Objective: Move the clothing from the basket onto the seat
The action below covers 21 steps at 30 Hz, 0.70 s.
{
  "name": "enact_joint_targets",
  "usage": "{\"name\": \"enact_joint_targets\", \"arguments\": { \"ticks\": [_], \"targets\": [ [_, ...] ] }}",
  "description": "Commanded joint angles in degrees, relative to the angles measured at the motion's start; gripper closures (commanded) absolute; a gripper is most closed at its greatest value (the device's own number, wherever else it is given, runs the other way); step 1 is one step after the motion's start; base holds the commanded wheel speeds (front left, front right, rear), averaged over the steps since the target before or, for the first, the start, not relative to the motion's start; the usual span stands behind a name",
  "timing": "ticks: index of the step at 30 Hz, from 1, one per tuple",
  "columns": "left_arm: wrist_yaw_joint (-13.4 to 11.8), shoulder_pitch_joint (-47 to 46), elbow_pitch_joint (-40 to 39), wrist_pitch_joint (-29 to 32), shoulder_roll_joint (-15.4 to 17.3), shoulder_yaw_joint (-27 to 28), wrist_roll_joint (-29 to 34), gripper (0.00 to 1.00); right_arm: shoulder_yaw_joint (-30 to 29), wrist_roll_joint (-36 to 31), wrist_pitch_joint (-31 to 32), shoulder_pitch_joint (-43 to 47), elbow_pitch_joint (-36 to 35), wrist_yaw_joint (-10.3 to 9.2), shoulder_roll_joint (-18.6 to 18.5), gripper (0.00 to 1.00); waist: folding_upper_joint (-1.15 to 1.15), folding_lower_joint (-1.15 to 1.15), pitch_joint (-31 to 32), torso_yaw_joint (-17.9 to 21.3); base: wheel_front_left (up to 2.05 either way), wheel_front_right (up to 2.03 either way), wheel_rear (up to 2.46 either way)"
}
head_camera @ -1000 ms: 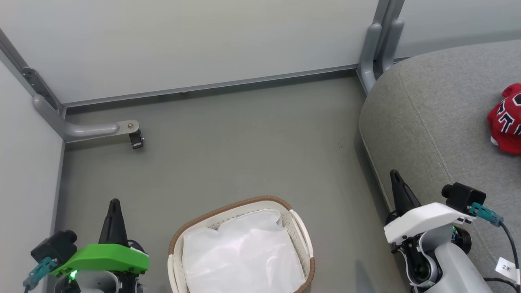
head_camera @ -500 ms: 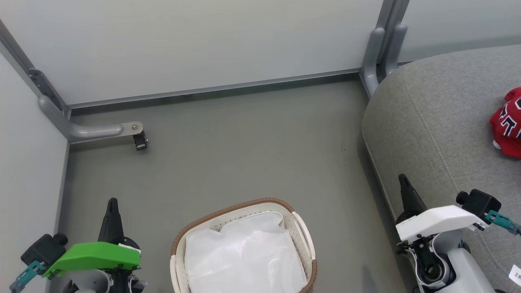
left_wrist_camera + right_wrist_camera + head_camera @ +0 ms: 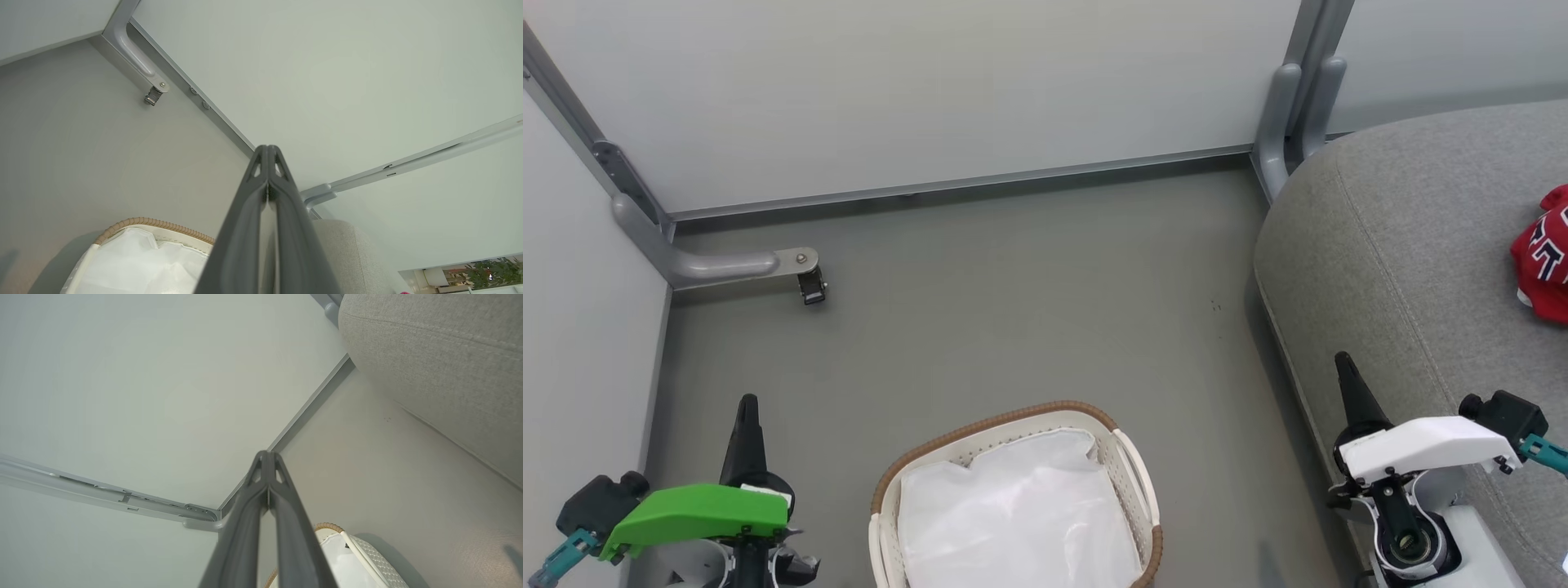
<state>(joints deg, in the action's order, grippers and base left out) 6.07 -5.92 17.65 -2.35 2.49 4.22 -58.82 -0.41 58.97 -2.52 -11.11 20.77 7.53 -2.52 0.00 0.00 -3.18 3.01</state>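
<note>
The white basket (image 3: 1131, 478) with its brown woven rim stands on the floor at the bottom centre, and inside it I see only the white liner cloth (image 3: 1013, 523). Red clothing (image 3: 1543, 265) with black-and-white lettering lies on the grey seat (image 3: 1405, 245) at the right edge, partly cut off. My left gripper (image 3: 746, 406) is shut and empty, left of the basket. My right gripper (image 3: 1342, 362) is shut and empty over the seat's front edge. The basket rim (image 3: 151, 223) and the seat (image 3: 347, 253) appear in the left wrist view behind the shut left gripper (image 3: 267, 149). The right wrist view has the shut right gripper (image 3: 267, 454), the seat (image 3: 441, 355) and the basket (image 3: 367, 555).
Pale wall panels (image 3: 931, 82) with grey metal framing close off the back and left. A grey bracket with a small black caster (image 3: 813, 287) juts onto the floor at the left. A grey post (image 3: 1286, 106) stands by the seat's far corner.
The head camera has shifted, so the scene around the grippers slid slightly right and down. Both grippers sit at about the same height in the picture and remain shut. The clothing lies further toward the right edge.
</note>
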Motion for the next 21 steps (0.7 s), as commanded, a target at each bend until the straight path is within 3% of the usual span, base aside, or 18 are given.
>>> {"name": "enact_joint_targets", "arguments": {
  "ticks": [1, 21],
  "targets": [
    [0.32, -0.45, -0.77, 0.34, 0.39, 0.39, -1.86, 1.0, -0.46, 1.76, 0.51, 0.23, -0.99, -0.03, -0.28, 1.0, 0.0, 0.0, 0.08, -0.08, 0.0, 0.0, 0.0],
    [0.75, -0.47, -1.88, 3.39, 0.46, 1.06, -12.94, 1.0, -2.5, 12.87, 3.54, 2.03, -3.12, -0.04, -0.36, 1.0, 0.0, 0.0, 0.92, -0.92, 0.0, 0.0, 0.0]
  ]
}}
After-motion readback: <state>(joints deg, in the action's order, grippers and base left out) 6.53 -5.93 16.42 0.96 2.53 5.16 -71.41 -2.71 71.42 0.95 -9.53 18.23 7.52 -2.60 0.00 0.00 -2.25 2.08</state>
